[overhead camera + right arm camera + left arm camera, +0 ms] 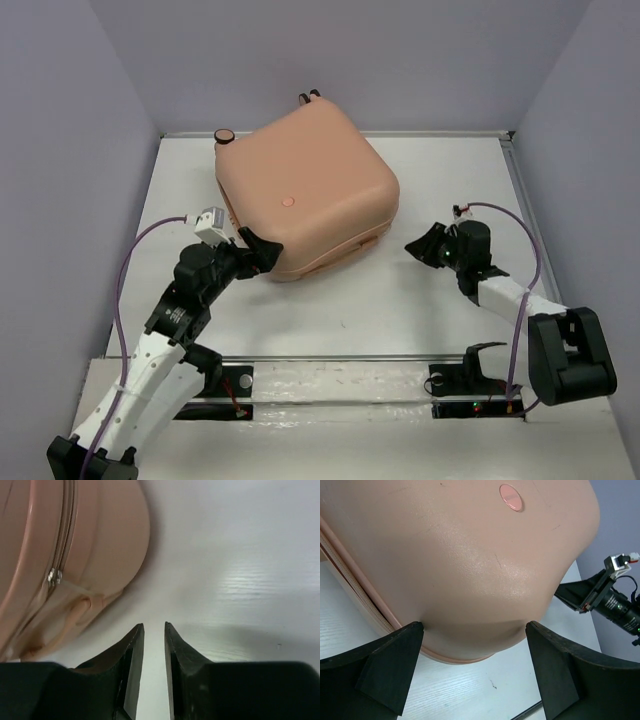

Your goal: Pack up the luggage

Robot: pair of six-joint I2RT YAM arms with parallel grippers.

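Note:
The peach-pink luggage lies closed on the white table, zipped round its seam. My left gripper is open at its near-left corner. In the left wrist view the shell fills the frame and the two fingers straddle the rounded corner, the left fingertip right against the shell. My right gripper hovers low over the table to the right of the luggage, apart from it, jaws nearly together with nothing between. In the right wrist view the luggage shows its zipper pull and a side handle.
A pink-and-black wheel sticks out at the luggage's far-left corner. Grey walls close in the table on three sides. A metal rail runs along the near edge. The right gripper's camera shows in the left wrist view.

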